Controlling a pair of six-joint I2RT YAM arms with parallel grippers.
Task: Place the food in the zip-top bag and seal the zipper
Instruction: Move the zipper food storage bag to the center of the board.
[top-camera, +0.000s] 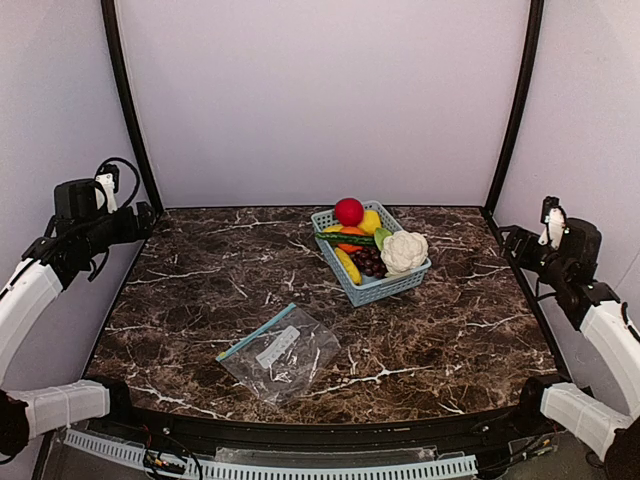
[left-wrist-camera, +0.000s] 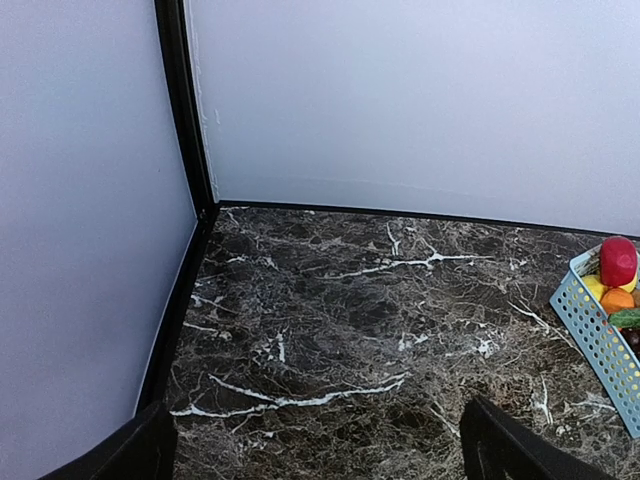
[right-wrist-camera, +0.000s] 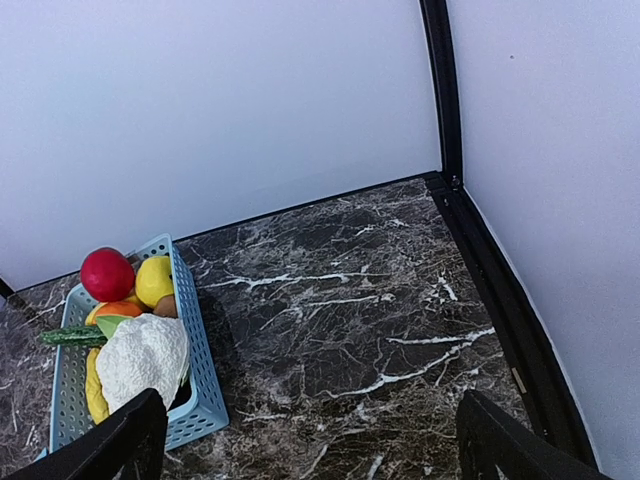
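**Toy food (top-camera: 404, 250) sits in the light-blue plastic lattice basket (top-camera: 385, 290), with both arms spread wide and holding nothing**

Over on the left, the left gripper (top-camera: 145, 218) hangs above the table's left edge. In its wrist view its two dark fingers (left-wrist-camera: 500, 450) stand far apart, with only the dark marble-patterned tabletop (top-camera: 200, 290) between them. The basket just clips into that wrist view at the far right, well off to this gripper's right.

Across the table, the right gripper (top-camera: 510, 240) mirrors it above the right edge. Its fingers (right-wrist-camera: 120, 445) are splayed just as wide, and bare marble fills the gap.

The basket lies to this gripper's left, closer to it than to its partner, though nothing touches. Packed inside are the lumpy white toy cauliflower (right-wrist-camera: 145, 360) at the end nearest the right gripper and the yellow toy banana (top-camera: 347, 265) along the far side from it. The small light-green toy piece (top-camera: 382, 237) is tucked between them. A red ball-like fruit (top-camera: 349, 211) crowns the back end, and dark purple grapes (top-camera: 370, 262) nestle in the middle.

And the clear flat plastic zip-top bag (top-camera: 283, 352)? It lies flat on the marble, well apart from both grippers, down towards the arm bases and somewhat nearer the left gripper's side. Its narrow light-blue zipper strip (top-camera: 257, 332) runs along the edge facing the left gripper. No food is visible in the bag.
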